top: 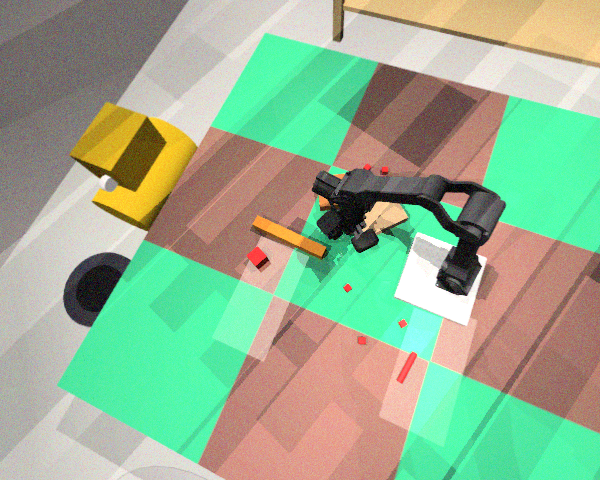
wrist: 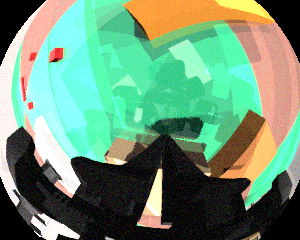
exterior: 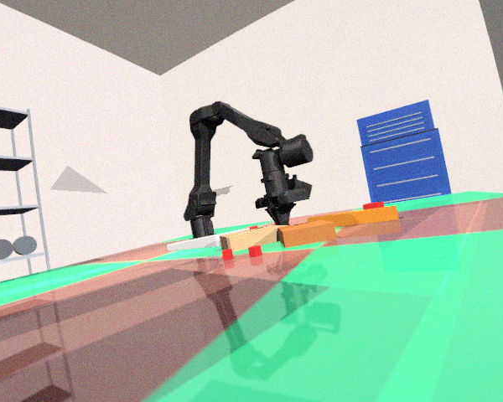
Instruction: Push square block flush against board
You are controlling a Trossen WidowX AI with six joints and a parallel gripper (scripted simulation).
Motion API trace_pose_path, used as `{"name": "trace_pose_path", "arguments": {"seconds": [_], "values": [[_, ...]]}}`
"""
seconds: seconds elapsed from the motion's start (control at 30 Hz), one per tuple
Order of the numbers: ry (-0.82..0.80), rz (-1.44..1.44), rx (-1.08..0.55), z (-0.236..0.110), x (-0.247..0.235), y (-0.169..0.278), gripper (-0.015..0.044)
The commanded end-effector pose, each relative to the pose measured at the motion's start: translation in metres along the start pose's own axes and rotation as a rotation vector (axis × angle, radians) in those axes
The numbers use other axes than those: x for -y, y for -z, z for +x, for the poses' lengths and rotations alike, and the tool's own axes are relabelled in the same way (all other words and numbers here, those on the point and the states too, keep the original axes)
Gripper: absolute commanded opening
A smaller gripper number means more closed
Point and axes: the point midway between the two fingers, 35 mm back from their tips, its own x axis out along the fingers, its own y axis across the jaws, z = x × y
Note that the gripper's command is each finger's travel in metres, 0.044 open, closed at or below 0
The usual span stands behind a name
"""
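A long orange board point(top: 289, 236) point(exterior: 355, 216) point(wrist: 190, 10) lies flat on the floor, left of my arm. An orange block point(top: 325, 200) point(exterior: 307, 232) point(wrist: 246, 147) lies apart from the board and is mostly hidden under my wrist in the overhead view. A flat tan block point(top: 388, 217) point(exterior: 248, 237) lies right beside the orange block, under the arm. My gripper point(exterior: 282, 223) point(wrist: 162, 140) point(top: 348, 223) is shut and empty. It points down with its tips at floor level by the spot where the two blocks meet. I cannot tell whether it touches either block.
A red cube point(top: 257, 256) lies near the board's left end. Small red cubes point(top: 347, 287) point(exterior: 255, 250) and a red rod point(top: 406, 367) are scattered about. The arm's base stands on a white plate point(top: 424, 294). A yellow bin point(top: 135, 165) and a black ring point(top: 93, 286) sit off the mat's left edge.
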Motion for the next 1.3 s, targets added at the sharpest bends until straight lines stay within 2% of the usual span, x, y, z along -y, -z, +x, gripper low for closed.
{"name": "trace_pose_path", "arguments": {"seconds": [0.0,0.53,1.27], "values": [[0.0,0.004,-0.013,0.001,0.0,0.011,0.0],[-0.001,0.004,-0.015,0.001,-0.001,0.036,0.0],[-0.001,0.004,-0.015,0.001,-0.001,0.036,0.0]]}}
